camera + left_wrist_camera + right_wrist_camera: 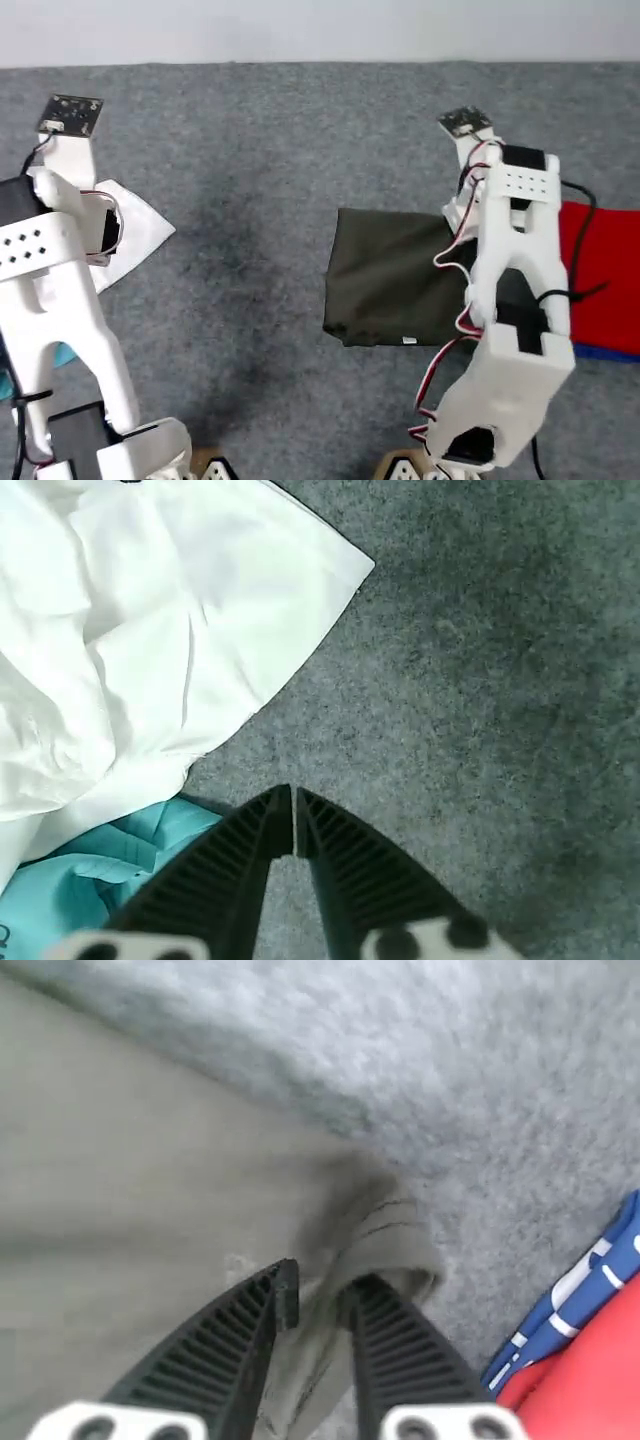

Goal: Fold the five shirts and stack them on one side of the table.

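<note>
Bright, even light, soft faint shadows

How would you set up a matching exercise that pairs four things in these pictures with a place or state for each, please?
1. olive shirt
2. white shirt
3. red shirt
4. left gripper

A. shut, holding nothing
B. lies on a blue shirt
C. pinched at a corner by the right gripper
D. crumpled, beside a teal shirt

Pairs: 1-C, 2-D, 3-B, 4-A
</note>
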Motion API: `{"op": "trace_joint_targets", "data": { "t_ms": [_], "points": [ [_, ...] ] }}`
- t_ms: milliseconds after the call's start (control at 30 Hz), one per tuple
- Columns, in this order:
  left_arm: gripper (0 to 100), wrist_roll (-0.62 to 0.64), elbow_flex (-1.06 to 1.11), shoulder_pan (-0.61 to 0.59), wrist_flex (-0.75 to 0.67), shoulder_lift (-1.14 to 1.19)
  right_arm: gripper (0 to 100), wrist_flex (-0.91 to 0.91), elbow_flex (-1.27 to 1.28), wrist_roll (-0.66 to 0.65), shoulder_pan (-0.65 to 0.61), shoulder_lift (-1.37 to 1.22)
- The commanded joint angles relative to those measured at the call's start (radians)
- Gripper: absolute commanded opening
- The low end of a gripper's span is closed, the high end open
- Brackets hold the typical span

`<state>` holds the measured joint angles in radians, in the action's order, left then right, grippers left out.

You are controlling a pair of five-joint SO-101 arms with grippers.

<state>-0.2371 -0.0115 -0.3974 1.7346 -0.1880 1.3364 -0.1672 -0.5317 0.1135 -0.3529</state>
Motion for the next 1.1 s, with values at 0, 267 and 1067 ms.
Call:
{"op": "trace_joint_targets", "data": {
  "t_ms": [0, 267, 1067],
  "points": [
    [1, -0.005, -0.004, -0.002, 0.017, -0.037, 4.0, 0.024, -0.071, -0.006, -0.025, 0.108],
    [1, -0.005, -0.004, -0.002, 0.017, -0.037, 3.6, 0.015, -0.069, -0.006, -0.015, 0.171],
    [1, -0.005, -0.002, -0.003, 0.018, -0.041, 5.2, 0.303, -0.299, 0.181, -0.008, -0.028]
  ]
}}
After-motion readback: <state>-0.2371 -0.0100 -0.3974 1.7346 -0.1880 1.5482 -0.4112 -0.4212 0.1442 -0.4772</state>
